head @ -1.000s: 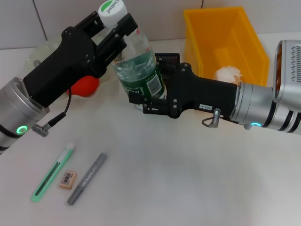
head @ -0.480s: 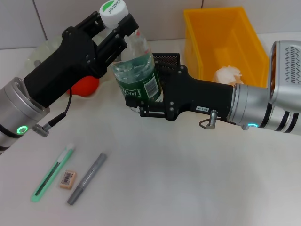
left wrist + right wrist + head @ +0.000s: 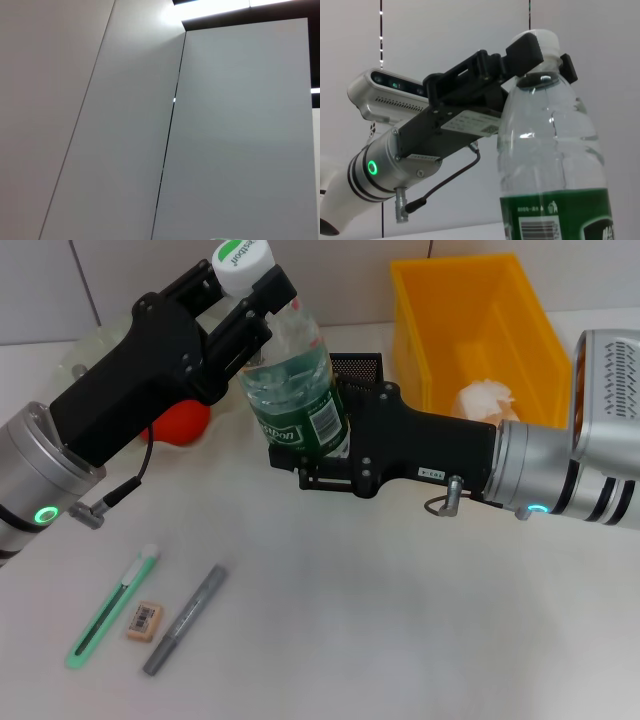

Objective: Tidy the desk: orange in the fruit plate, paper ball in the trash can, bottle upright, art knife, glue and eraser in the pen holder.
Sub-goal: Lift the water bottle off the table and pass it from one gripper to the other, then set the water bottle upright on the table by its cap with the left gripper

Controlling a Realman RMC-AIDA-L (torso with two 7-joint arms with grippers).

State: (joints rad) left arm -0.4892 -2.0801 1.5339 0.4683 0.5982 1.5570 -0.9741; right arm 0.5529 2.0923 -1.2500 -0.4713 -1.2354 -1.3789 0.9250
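Note:
The clear bottle (image 3: 293,370) with a green label and white cap stands nearly upright above the table, held by both arms. My left gripper (image 3: 248,282) is shut on its neck just under the cap, and this grip also shows in the right wrist view, left gripper (image 3: 538,47) on the bottle (image 3: 550,165). My right gripper (image 3: 303,455) is shut around its lower part, hiding the base. The orange (image 3: 182,422) lies on the fruit plate (image 3: 88,352). The paper ball (image 3: 485,397) sits in the yellow trash can (image 3: 470,300). The green art knife (image 3: 110,605), eraser (image 3: 144,622) and grey glue (image 3: 185,618) lie at the front left.
The black mesh pen holder (image 3: 356,364) stands behind my right gripper, mostly hidden by it. The left wrist view shows wall panels and ceiling lights. White table surface stretches across the front middle and right.
My right arm has shifted slightly down with the bottle's lower part. The cap has edged a little up and right. Both grips are unchanged.

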